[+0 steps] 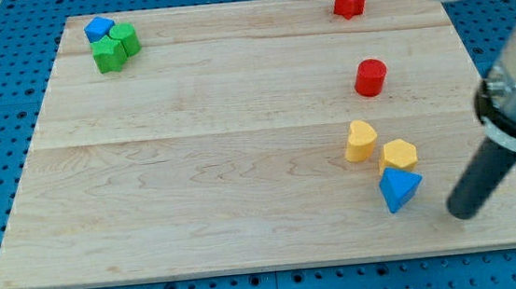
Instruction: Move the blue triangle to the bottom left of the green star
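The blue triangle (399,188) lies near the board's bottom right, just below a yellow hexagon (398,155). Two green blocks sit touching at the top left: the lower left one (108,55) looks like the green star, and the other (124,38) is rounder. My tip (461,210) rests on the board to the right of the blue triangle and slightly lower, with a small gap between them. The rod slants up to the right towards the arm.
A blue block (98,28) touches the green pair at the top left. A yellow heart (361,141) lies left of the hexagon. A red cylinder (370,77) and a red star (349,0) sit at the upper right. The wooden board (241,165) rests on a blue pegboard.
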You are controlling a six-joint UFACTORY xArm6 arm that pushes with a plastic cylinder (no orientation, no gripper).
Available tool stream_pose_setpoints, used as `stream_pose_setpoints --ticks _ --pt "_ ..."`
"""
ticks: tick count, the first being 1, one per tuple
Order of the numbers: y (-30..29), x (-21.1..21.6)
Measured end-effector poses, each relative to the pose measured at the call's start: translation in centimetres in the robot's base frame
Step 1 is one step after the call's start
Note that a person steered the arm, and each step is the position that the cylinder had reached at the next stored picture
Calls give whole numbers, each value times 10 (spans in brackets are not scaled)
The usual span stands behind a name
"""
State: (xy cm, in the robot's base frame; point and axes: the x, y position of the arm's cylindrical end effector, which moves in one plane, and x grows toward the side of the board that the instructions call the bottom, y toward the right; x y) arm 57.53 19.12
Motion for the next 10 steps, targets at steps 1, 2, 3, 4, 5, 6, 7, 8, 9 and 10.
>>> stream_pose_setpoints --ticks 1,2,3,4,5,6,7,8,9,10 --pt "-23 0" --pt "-39 4" --pt "-45 11" --pt "-22 13" --pt "-23 -4" --pt "-118 -14" --pt "-126 -26" --pt "-98 -5" --pt "-59 -22" --pt "-59 -58"
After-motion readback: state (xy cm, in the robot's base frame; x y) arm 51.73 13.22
